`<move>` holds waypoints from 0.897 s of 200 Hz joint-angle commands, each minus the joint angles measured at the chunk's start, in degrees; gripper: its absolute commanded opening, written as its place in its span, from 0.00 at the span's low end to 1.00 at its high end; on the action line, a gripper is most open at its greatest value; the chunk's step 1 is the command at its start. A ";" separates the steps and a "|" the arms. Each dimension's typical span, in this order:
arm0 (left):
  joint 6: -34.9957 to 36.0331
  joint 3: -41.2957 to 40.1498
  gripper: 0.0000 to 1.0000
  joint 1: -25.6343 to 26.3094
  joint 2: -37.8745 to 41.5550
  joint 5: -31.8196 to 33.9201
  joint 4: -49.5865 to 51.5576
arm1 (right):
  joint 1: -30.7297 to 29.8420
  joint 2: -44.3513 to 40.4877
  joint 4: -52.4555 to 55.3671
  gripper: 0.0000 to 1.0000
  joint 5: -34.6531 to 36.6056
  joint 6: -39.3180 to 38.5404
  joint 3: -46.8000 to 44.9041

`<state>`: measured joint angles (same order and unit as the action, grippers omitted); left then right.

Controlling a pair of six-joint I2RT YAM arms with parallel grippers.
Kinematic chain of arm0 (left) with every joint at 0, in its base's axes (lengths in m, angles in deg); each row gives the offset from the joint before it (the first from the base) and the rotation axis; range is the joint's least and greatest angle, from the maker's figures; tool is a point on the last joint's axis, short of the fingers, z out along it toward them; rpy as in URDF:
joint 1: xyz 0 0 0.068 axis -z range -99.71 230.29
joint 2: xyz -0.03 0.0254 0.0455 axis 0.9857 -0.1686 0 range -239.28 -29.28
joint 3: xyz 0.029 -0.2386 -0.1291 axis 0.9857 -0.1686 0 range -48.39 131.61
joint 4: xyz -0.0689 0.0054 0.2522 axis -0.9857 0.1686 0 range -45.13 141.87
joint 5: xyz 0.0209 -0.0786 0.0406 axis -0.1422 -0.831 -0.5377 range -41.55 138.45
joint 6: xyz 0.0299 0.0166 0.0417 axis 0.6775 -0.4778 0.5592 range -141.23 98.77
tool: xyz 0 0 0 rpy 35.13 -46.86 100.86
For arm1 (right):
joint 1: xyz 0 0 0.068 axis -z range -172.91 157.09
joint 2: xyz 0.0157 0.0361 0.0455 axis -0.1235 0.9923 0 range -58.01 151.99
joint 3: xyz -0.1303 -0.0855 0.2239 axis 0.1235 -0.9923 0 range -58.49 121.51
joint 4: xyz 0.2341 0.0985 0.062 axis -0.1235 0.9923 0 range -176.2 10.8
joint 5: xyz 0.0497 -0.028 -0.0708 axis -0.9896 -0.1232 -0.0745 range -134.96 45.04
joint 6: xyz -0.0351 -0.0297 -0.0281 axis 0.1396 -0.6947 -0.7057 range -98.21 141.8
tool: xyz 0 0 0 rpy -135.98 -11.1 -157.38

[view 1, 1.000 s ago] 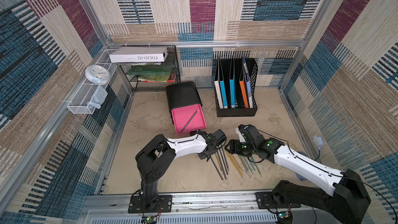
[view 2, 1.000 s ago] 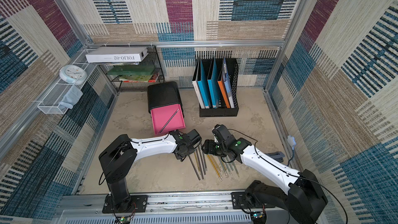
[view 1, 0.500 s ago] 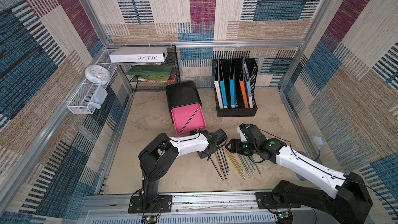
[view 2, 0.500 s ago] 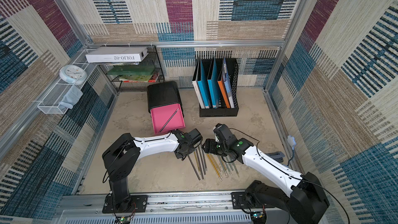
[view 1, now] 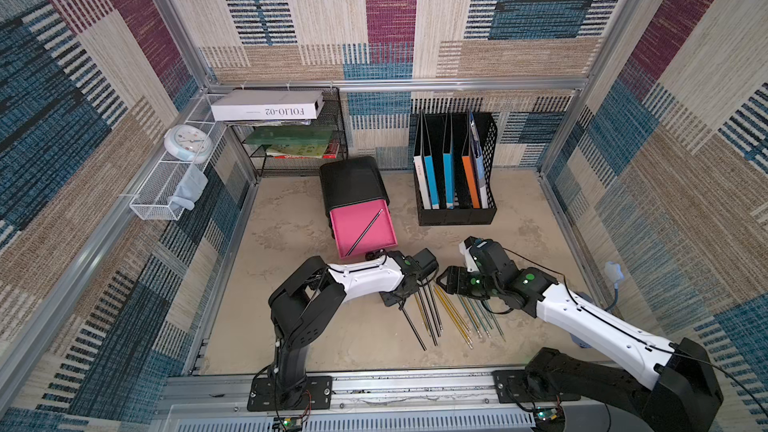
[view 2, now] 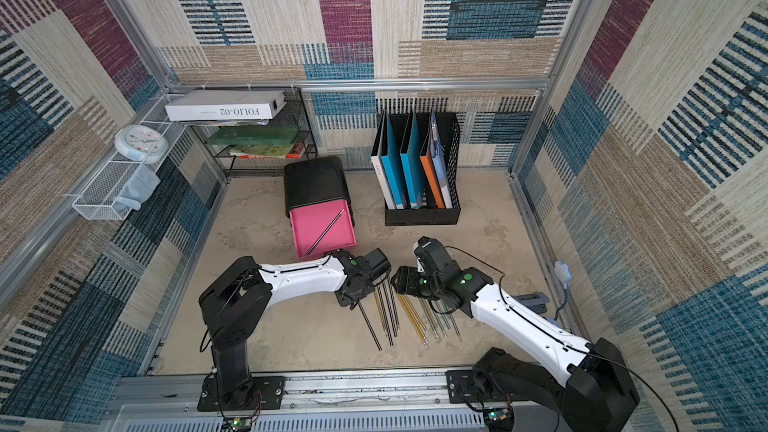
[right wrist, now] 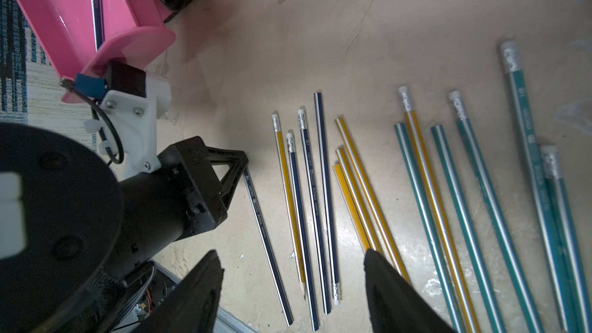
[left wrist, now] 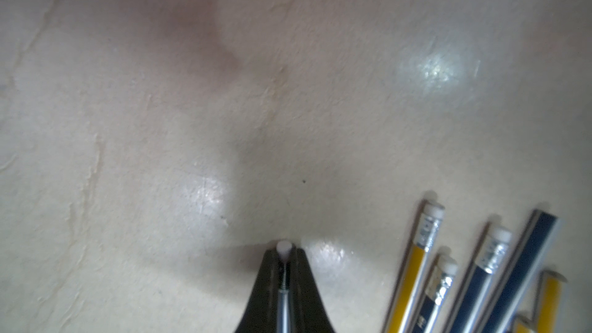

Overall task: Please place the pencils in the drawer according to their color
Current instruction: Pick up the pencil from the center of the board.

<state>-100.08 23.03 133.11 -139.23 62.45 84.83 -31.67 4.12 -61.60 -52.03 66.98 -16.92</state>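
The pencils (right wrist: 325,187) are lying on the table (view 1: 291,326) in front of the pink drawer (view 1: 349,222), on the robot's side of it. They are sitting in loose bunches. The dark ones are lying closest to the drawer, then the yellow ones. The teal pencils (right wrist: 525,129) are lying farthest from it. A few yellow ones are mixing in with the others.

The left gripper (left wrist: 284,253) is squeezing its jaws tight on the eraser end of one dark pencil (right wrist: 259,213), the one nearest the drawer. That pencil is not yet lifted off the table. Grabbing the end is probably making it easy to swing the long stick over the drawer's edge.

The right gripper (right wrist: 291,261) is hanging over the pile with its jaws wide apart, holding nothing. It is likely waiting for its turn.

The drawer is sticking out of the black chest (view 1: 353,180) toward the pile, so the reach is short. A second dark pencil (view 1: 365,232) is lying slantwise inside, so this drawer is probably the one for dark pencils.

Farther back, beside the drawer, a file holder (view 1: 457,214) is standing apart.
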 commanded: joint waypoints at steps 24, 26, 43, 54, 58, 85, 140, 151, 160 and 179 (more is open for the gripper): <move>0.19 -0.50 0.00 0.16 -0.18 -4.10 -2.46 | 0.07 -0.34 0.50 0.74 0.65 -0.01 0.47; 0.19 -0.56 0.00 0.13 -0.05 -4.19 -2.44 | 0.06 -0.34 0.48 0.74 0.61 0.03 0.45; 0.45 -0.52 0.00 0.48 1.14 -5.11 -2.26 | 0.08 -0.18 0.32 0.74 0.55 0.08 0.55; 0.84 -0.66 0.00 0.82 2.16 -5.61 -2.16 | 0.06 -0.04 0.27 0.74 0.48 0.08 0.69; 0.89 -0.67 0.00 0.85 2.61 -5.80 -2.09 | 0.13 0.00 0.27 0.74 0.52 0.10 0.71; 1.98 -1.36 0.00 1.36 5.44 -7.29 -1.51 | 0.15 0.27 0.01 0.74 0.48 0.08 1.02; 5.63 -2.78 0.00 2.22 11.87 -8.26 1.02 | 0.18 0.53 -0.43 0.74 0.22 0.50 1.09; 6.79 -2.78 0.00 2.36 13.37 -7.80 1.89 | 0.20 0.62 -0.59 0.74 0.22 0.58 1.12; 7.76 -2.89 0.00 2.51 14.80 -7.14 2.83 | 0.13 0.69 -0.69 0.74 0.13 0.60 1.20; 10.01 -2.99 0.00 2.54 17.98 -5.98 4.50 | 0.16 0.80 -0.70 0.74 -0.12 0.85 1.48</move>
<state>-94.05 20.12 135.56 -124.28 54.54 85.60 -31.49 4.73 -61.67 -52.07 67.49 -16.14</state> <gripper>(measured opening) 0.081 0.739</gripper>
